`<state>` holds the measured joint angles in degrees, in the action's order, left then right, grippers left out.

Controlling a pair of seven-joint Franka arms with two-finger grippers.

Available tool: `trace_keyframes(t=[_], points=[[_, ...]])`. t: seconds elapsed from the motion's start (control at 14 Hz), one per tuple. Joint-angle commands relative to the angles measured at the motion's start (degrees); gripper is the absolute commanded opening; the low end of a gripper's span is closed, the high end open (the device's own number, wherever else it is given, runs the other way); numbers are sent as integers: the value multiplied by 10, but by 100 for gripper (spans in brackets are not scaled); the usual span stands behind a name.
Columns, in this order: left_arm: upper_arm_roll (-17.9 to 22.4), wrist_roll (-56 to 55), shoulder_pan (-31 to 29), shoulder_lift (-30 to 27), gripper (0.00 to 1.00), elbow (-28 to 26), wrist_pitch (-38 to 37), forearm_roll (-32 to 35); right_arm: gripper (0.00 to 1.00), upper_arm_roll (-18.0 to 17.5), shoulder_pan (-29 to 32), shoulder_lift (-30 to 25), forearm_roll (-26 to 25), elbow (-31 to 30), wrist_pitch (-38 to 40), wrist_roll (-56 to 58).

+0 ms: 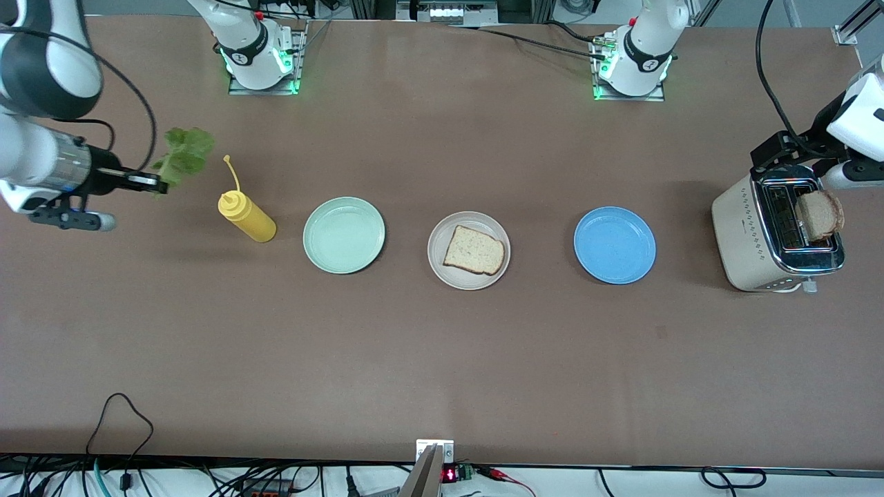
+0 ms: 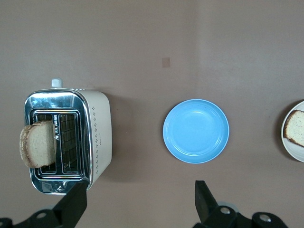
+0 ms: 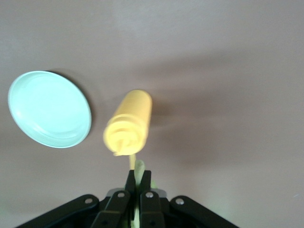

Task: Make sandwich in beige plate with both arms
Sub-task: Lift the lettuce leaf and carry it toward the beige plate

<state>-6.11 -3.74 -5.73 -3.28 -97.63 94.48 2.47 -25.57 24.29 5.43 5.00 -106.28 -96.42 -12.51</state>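
Note:
The beige plate (image 1: 442, 273) lies mid-table with one bread slice (image 1: 474, 250) flat on it; its edge also shows in the left wrist view (image 2: 290, 147). A second bread slice (image 1: 820, 215) (image 2: 38, 144) stands in a slot of the toaster (image 1: 749, 235) (image 2: 97, 137). My left gripper (image 1: 784, 155) (image 2: 138, 192) hangs open and empty over the table by the toaster. My right gripper (image 1: 155, 183) (image 3: 138, 176) is shut on the stem of a green lettuce leaf (image 1: 183, 157) (image 3: 139, 170), held in the air beside the mustard bottle.
A yellow mustard bottle (image 1: 248, 217) (image 3: 128, 126) stands toward the right arm's end. Beside it lies a mint-green plate (image 1: 343, 235) (image 3: 50, 109). A blue plate (image 1: 614, 245) (image 2: 195, 131) lies between the beige plate and the toaster.

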Motion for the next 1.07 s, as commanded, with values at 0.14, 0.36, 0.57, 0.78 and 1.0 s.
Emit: trace_keyframes(t=[0.14, 0.36, 0.57, 0.78, 1.0], points=[[-5, 5, -3, -3, 100, 0, -5, -8, 0, -4, -86, 26, 19, 16, -38, -216], [-6, 5, -3, -3, 100, 0, -5, -8, 0, -4, -136, 59, 65, 18, -106, -350], [-6, 5, -3, -3, 100, 0, -4, -8, 0, -4, -192, 99, 65, 28, -166, -500], [-6, 5, -3, -1, 100, 0, 1, -8, 0, -4, -235, 151, 66, 44, -259, -646], [-7, 4, -2, 0, 100, 1, 2, -8, 0, -1, -278, 199, 114, 61, -361, -751]])
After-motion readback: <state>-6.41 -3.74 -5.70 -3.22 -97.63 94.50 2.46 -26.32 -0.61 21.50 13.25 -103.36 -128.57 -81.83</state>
